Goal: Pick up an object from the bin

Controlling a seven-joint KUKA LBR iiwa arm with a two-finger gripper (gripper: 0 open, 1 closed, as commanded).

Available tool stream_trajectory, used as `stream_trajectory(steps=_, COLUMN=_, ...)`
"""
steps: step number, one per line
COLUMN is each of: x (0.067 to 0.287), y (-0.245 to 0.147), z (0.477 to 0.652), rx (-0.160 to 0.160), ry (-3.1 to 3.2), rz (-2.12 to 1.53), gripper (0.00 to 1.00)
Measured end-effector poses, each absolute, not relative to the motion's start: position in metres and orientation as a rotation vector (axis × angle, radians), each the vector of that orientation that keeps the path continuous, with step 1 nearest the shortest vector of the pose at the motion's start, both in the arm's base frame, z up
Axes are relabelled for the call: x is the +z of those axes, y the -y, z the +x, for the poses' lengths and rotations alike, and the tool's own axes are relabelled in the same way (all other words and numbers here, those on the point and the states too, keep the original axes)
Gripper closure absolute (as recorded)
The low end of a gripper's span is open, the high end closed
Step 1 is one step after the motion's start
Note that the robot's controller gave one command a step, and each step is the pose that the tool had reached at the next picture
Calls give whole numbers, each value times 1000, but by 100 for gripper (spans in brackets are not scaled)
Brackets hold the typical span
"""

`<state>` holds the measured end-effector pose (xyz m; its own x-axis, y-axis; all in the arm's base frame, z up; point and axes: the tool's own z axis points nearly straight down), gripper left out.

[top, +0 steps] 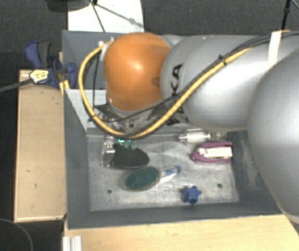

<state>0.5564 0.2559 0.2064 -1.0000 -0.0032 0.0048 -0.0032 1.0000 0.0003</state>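
Nearest the front wall of the grey bin (79, 182), well to the view's right of the pincer (113, 151) and in front of it, lies a small blue star-shaped piece (191, 194). Closer in, just in front of the pincer and a little to its right, sits a dark green round brush head (140, 179) with a clear, blue-tipped handle (168, 173) pointing away to the right. Right against the pincer, on its right side, rests a flat black oval thing (130, 159); the pincer hangs low at this oval's left end, and I cannot tell whether it is open, closed or gripping anything. Farther right of the pincer, at about its depth, lies a purple-and-white block (213, 153), and just behind that a small white cylinder (194, 137). Above the pincer rise the orange wrist cover (136, 69) and a looping yellow cable (89, 75).
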Motion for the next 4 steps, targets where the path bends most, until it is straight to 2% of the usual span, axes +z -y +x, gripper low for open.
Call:
stream_trajectory(steps=1, x=137, y=-183, z=557, rx=5, ry=3128, rz=-261, gripper=0)
stream_trajectory(steps=2, x=73, y=-163, z=535, rx=-4, ry=3146, rz=97, gripper=0)
stream_trajectory(steps=3, x=74, y=-164, z=535, rx=-5, ry=3145, rz=86, gripper=100)
stream_trajectory(steps=4, x=250, y=-141, z=550, rx=-1, ry=3138, rz=285, gripper=100)
